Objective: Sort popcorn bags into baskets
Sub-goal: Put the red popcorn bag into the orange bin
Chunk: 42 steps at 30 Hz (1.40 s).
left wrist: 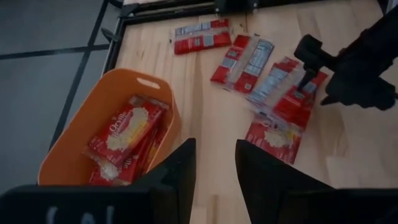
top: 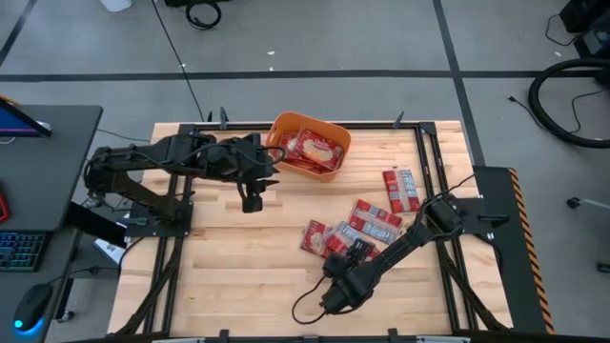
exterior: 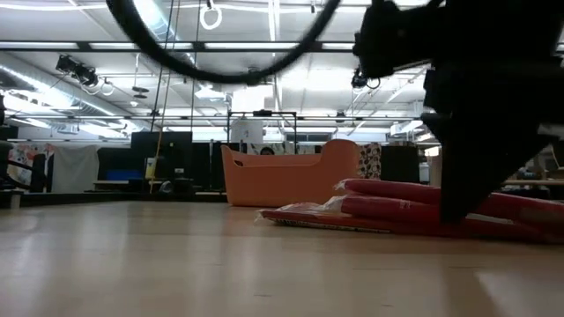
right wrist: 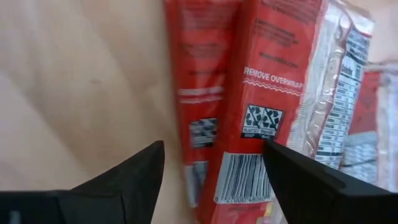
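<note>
— Across the pale wooden plank surface, what is lying where?

— At the far edge, the orange plastic tub with smooth solid walls and a rim is sitting with several packets already lying inside it. Nearer the middle-right, a loose heap of small flat red popcorn packets with pale centre panels is spreading over the boards, and a single one of the same red packets is lying apart toward the right rail.

— And the arms?

— The left end effector is hanging just beside the tub on its near side, fingers partly apart and gripping nothing; its wrist view is showing bare wood between them. The right end effector is sitting low at the near edge of the heap, spread wide and holding nothing yet.

— Which one is closer to the next packet?

— The right one, clearly. In its wrist view, a red packet with a barcode and pale side panel is lying straight ahead of the open fingers, its long axis running away from them, roughly in line with the reach. One finger is lining up near the packet's edge, the other over bare wood, so I'd judge a grasp across the narrow width is coming.
</note>
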Tool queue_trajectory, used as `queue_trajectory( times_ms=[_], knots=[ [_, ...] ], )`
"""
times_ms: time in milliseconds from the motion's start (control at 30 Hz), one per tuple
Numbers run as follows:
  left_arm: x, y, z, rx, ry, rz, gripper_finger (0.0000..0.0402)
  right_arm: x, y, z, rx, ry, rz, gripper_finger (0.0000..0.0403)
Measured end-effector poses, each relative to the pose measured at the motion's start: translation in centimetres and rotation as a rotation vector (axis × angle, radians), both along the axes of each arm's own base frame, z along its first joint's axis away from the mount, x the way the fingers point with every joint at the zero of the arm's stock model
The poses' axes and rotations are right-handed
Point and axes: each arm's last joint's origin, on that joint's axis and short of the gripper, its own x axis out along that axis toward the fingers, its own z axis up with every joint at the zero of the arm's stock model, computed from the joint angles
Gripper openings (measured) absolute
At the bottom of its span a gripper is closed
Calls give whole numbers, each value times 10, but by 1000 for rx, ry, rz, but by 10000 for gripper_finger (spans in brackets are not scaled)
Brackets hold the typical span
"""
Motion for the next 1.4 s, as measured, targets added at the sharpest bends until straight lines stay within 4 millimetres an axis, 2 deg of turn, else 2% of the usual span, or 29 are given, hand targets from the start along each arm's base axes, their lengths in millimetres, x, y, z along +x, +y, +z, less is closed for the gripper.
queue_trajectory(
  times_ms=[133, 233, 500, 633, 700, 833, 967, 1200, 1400],
  knots=[
    [-2, -1, 0, 1, 4, -5, 117, -2, -6, -9, -20, 49, -26, 259],
    [-2, -1, -1, 1, 16, -5, 117, -5, -10, -15, -19, 56, -34, 226],
    [-4, -1, -3, -2, 44, -2, 117, -8, -12, -18, -30, 97, -3, 79],
    [-4, -1, -3, -15, 41, 10, 117, -10, -13, -11, -41, 120, 13, 15],
    [-4, -2, -3, -27, 45, 3, 117, -10, -14, 0, -28, 97, 21, 11],
    [1, -5, -13, -75, 66, -85, 117, -16, -15, 35, -7, 22, 62, 11],
    [8, -8, -42, -129, 122, -149, 117, -24, -17, 64, 13, -51, 112, 5],
    [22, -20, -107, -252, 121, -175, 124, -37, -25, 106, 64, -145, 156, 5],
    [31, -35, -130, -342, -19, -158, 181, -42, -36, 134, 112, -213, 218, 5]
  ],
)
